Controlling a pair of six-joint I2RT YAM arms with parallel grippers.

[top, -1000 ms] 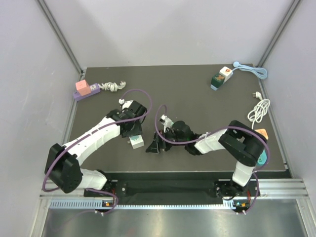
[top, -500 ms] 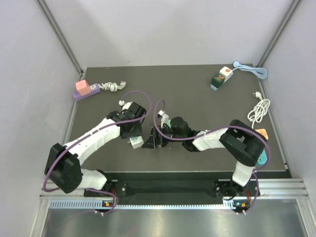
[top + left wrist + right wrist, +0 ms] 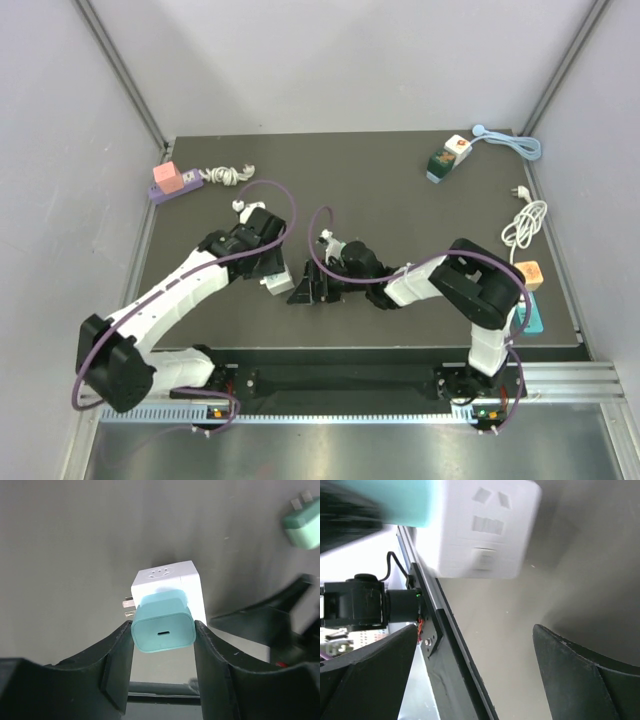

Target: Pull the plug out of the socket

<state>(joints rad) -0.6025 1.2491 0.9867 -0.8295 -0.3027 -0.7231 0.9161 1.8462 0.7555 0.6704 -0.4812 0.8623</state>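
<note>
Noted open surface across the middle of the table [image 3: 400, 205] up to the far edge: wide passage. Found tight going near the near edge, left of centre: left gripper [image 3: 272, 282] clamped on teal plug [image 3: 162, 626], white socket cube [image 3: 167, 585] against it, right gripper [image 3: 305, 288] spread wide just beside. Far left corner blocked by purple power strip [image 3: 168, 186] and coiled cord [image 3: 225, 176]. Far right corner blocked by green-and-white adapter [image 3: 447, 160] and blue cable [image 3: 512, 145]. Right edge lined with white cable coil [image 3: 525, 225] and orange block [image 3: 528, 270].

Teal plug [image 3: 162, 625]: rounded block, slot port on its outward face, seated against the white cube socket [image 3: 172, 582]. Left pincer [image 3: 163, 630] clamps its sides. Socket's metal prongs [image 3: 129, 606] project sideways.
</note>
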